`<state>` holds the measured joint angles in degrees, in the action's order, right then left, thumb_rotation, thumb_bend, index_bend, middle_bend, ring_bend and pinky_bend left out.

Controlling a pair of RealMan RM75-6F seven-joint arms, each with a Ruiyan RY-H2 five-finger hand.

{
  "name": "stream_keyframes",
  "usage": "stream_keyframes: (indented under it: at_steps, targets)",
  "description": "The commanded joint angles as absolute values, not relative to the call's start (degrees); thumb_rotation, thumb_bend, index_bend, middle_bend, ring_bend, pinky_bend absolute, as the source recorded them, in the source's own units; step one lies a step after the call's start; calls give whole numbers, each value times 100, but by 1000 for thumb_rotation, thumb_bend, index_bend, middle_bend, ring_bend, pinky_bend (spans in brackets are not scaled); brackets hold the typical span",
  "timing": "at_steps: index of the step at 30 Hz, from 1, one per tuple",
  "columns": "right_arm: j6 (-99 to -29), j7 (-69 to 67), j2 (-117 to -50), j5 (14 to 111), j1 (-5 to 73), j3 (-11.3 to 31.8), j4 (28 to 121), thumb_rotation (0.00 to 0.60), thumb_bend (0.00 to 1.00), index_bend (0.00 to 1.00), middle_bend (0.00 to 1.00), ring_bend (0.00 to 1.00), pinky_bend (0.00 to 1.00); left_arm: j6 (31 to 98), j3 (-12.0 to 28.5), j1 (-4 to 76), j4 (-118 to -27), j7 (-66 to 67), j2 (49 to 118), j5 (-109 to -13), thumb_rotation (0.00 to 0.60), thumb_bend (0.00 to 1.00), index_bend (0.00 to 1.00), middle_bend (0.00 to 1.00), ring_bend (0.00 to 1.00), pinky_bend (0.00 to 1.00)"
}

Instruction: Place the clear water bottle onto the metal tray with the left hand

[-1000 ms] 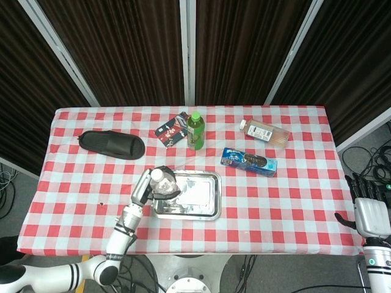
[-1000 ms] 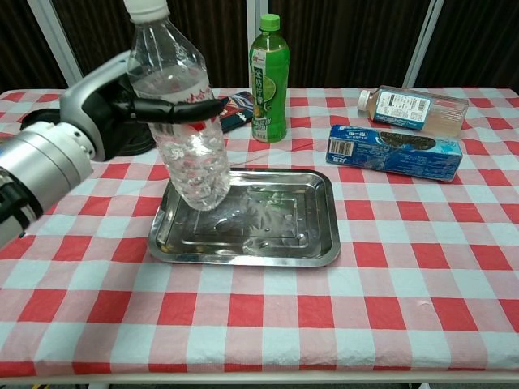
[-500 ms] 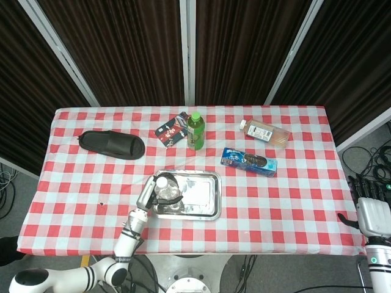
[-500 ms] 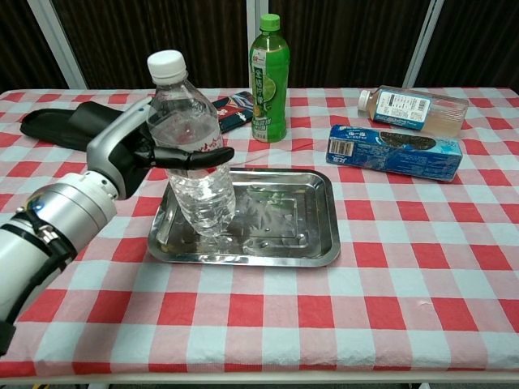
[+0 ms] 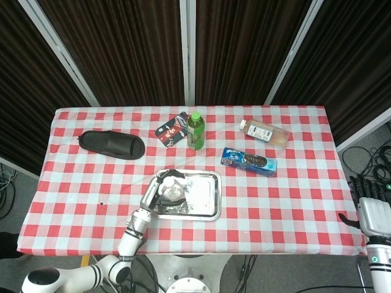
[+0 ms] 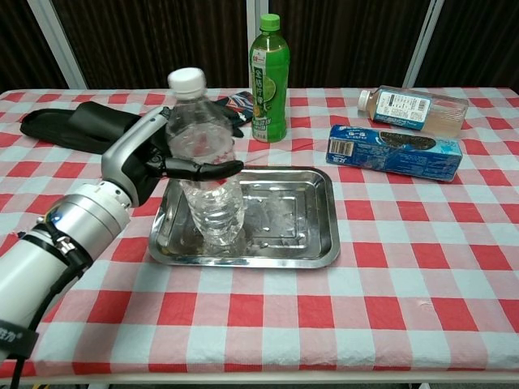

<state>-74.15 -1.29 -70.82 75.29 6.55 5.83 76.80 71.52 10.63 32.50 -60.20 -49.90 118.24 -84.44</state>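
Note:
The clear water bottle (image 6: 207, 166) with a white cap stands upright with its base on the left part of the metal tray (image 6: 292, 227). My left hand (image 6: 162, 162) grips it around the middle, fingers wrapped across its front. From the head view the bottle (image 5: 171, 188) shows from above on the tray (image 5: 204, 198), with the left hand (image 5: 151, 194) at its left side. My right hand (image 5: 369, 210) hangs off the table's right edge, holding nothing; how its fingers lie is unclear.
A green bottle (image 6: 268, 77) stands behind the tray, a small packet (image 5: 171, 129) beside it. A blue cookie pack (image 6: 393, 151) and a lying bottle (image 6: 413, 107) are at the right. A black case (image 6: 77, 126) lies at the far left.
The left hand has lowered the bottle from above the tray's left edge down onto the tray and shifted it slightly right. The right hand has stayed put.

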Motion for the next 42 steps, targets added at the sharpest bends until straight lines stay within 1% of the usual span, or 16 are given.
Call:
stream_keyframes:
  at_steps: [1, 5, 8, 13, 18, 22, 26, 29, 31, 33, 35, 38, 41, 42]
  targets:
    - [-7414, -139, -7075, 7533, 657, 586, 7698, 600, 98, 0, 0, 0, 0, 7198, 1038, 3235, -6047, -5001, 11803, -8479, 600, 44, 254, 303, 227, 295]
    - [-7410, -119, -7050, 7513, 668, 608, 7748, 600, 98, 0, 0, 0, 0, 7284, 1105, 3240, -6236, -4920, 11739, -8493, 600, 20, 211, 280, 208, 275]
    - [-7423, -111, -7033, 7507, 674, 627, 7794, 600, 98, 0, 0, 0, 0, 7326, 1234, 3297, -6547, -4730, 11582, -8505, 600, 10, 206, 279, 208, 271]
    - [-7443, -45, -6995, 7493, 694, 660, 7912, 600, 98, 0, 0, 0, 0, 7104, 1581, 3429, -7457, -4292, 11110, -8285, 600, 0, 206, 279, 208, 270]
    - [-7499, -47, -6965, 7518, 678, 660, 7971, 600, 98, 0, 0, 0, 0, 7068, 1845, 3505, -8334, -3623, 10634, -8195, 600, 0, 205, 279, 208, 270]
    - [-7529, -40, -6946, 7556, 672, 646, 8022, 600, 98, 0, 0, 0, 0, 7007, 2083, 3576, -8776, -3235, 10341, -8042, 600, 0, 205, 279, 208, 269]
    - [-7583, -72, -6925, 7600, 649, 632, 8040, 600, 98, 0, 0, 0, 0, 6915, 2343, 3661, -8963, -3003, 10091, -7834, 600, 0, 205, 279, 208, 266]
    - [-7592, -101, -6920, 7601, 642, 631, 8030, 600, 98, 0, 0, 0, 0, 6839, 2563, 3773, -8814, -2849, 9943, -7682, 600, 0, 205, 280, 208, 266]
    - [-7576, -119, -6919, 7598, 644, 627, 8017, 600, 98, 0, 0, 0, 0, 6793, 2672, 3837, -8523, -2732, 9846, -7584, 600, 12, 207, 287, 208, 266]
    - [-7558, -132, -6921, 7597, 648, 622, 8009, 600, 98, 0, 0, 0, 0, 6738, 2715, 3864, -8091, -2542, 9721, -7478, 600, 68, 225, 296, 208, 266]
    - [-7553, -132, -6926, 7597, 650, 619, 7990, 600, 98, 0, 0, 0, 0, 6618, 2694, 3852, -7689, -2416, 9532, -7387, 600, 150, 249, 300, 208, 266]
    - [-7548, -153, -6935, 7587, 648, 621, 7948, 600, 98, 0, 0, 0, 0, 6580, 2501, 3691, -7244, -2134, 9162, -7403, 600, 198, 286, 302, 208, 267]
    - [-7538, -162, -6949, 7575, 653, 627, 7918, 600, 98, 0, 0, 0, 0, 6681, 2233, 3534, -6891, -1814, 8838, -7618, 600, 203, 290, 302, 208, 267]
    - [-7528, -158, -6953, 7574, 657, 625, 7910, 600, 98, 0, 0, 0, 0, 6716, 2080, 3443, -6794, -1590, 8689, -7700, 600, 199, 295, 302, 208, 265]
